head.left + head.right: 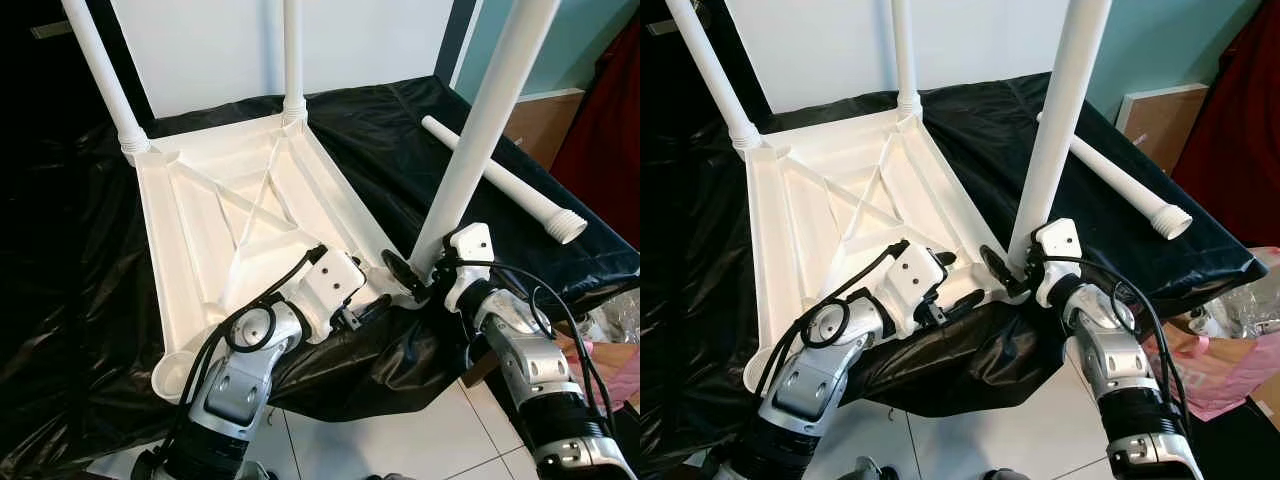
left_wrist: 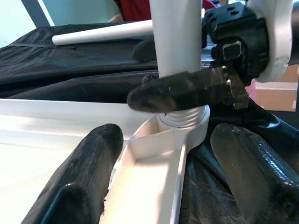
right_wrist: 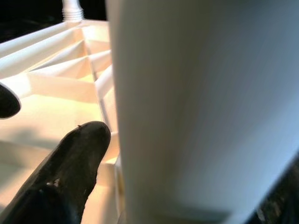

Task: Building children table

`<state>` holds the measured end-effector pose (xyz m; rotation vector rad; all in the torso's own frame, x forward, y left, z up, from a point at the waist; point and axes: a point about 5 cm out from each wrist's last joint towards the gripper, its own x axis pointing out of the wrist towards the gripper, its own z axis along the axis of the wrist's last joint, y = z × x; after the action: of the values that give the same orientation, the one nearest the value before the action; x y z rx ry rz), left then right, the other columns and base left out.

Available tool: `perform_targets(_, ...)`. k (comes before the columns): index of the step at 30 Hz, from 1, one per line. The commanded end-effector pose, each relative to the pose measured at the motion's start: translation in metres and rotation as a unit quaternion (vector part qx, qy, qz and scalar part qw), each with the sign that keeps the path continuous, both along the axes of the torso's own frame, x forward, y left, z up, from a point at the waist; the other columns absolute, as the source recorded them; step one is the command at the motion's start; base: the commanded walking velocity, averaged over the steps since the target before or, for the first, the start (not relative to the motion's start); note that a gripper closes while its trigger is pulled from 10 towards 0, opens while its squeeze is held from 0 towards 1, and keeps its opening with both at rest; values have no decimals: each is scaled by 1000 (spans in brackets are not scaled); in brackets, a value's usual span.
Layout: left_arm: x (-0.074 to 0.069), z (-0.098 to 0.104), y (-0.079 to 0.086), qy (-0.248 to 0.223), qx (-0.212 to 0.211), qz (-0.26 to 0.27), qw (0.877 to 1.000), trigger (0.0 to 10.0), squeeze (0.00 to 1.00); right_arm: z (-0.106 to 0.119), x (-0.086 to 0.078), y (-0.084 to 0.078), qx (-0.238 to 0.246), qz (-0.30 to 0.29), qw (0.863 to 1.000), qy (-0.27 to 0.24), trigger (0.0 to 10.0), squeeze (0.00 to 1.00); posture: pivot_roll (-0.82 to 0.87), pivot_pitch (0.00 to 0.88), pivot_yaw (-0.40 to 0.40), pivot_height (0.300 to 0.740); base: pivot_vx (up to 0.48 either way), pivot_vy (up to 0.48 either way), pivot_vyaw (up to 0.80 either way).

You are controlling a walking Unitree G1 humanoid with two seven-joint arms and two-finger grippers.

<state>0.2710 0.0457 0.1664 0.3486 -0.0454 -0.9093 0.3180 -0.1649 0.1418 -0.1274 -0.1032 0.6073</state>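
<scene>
Right claw (image 1: 412, 281) grasping table leg (image 1: 480, 140) at socket; left claw (image 2: 163, 186) released beside.

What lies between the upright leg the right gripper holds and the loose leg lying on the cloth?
Only bare black plastic sheet separates the upright white plastic leg, held by the right gripper, from the loose white plastic leg, in both eye views.
</scene>
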Motion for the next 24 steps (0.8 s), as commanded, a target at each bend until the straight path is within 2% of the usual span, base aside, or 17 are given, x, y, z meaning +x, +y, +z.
perform_targets(1, 3, -1, 2, -12, -4, 42, 999, 10000, 0, -6, 0, -2, -10, 8, 1000, 11, 2392, 0, -23, 62, -17, 740, 0, 0, 0)
perform_targets(2, 3, -1, 2, -12, -4, 42, 999, 10000, 0, -8, 1, -3, -15, 8, 1000, 15, 549, 0, -19, 61, -17, 740, 0, 0, 0)
perform_targets(3, 3, -1, 2, -12, -4, 42, 999, 10000, 0, -8, 1, -3, -15, 8, 1000, 15, 549, 0, -19, 61, -17, 740, 0, 0, 0)
perform_targets(4, 3, -1, 2, -12, -4, 42, 999, 10000, 0, -9, 2, -4, -16, 8, 1000, 18, 0, 0, -18, 61, -18, 740, 0, 0, 0)
perform_targets(12, 3, -1, 2, -13, -4, 42, 999, 10000, 0, -14, 1, -8, -13, 8, 999, 29, 0, 0, -16, 61, -17, 740, 0, 0, 0)
perform_targets(13, 3, -1, 2, -12, -4, 42, 999, 10000, 0, -16, 1, -9, -9, 4, 999, 34, 1647, 0, -16, 61, -16, 740, 0, 0, 0)
perform_targets(14, 3, -1, 3, -13, -4, 42, 999, 10000, 0, -18, 1, -10, -7, 1, 999, 37, 9569, 0, -17, 61, -14, 740, 0, 0, 0)
perform_targets(15, 3, -1, 3, -13, -4, 42, 999, 10000, 0, -18, 1, -10, -7, 1, 999, 37, 9569, 0, -17, 61, -14, 740, 0, 0, 0)
perform_targets(16, 3, -1, 2, -13, -3, 42, 999, 10000, 0, -20, 0, -10, 4, -5, 999, 40, 10000, 0, -17, 61, -13, 740, 0, 0, 0)
perform_targets(19, 3, -1, 2, -13, -3, 41, 999, 10000, 0, -21, 0, -10, 11, -9, 999, 41, 10000, 0, -18, 61, -13, 740, 0, 0, 0)
perform_targets(24, 3, -1, 3, -13, -3, 41, 999, 10000, 0, -25, 0, -9, 29, -80, 995, 42, 10000, 0, -19, 60, -13, 740, 0, 0, 0)
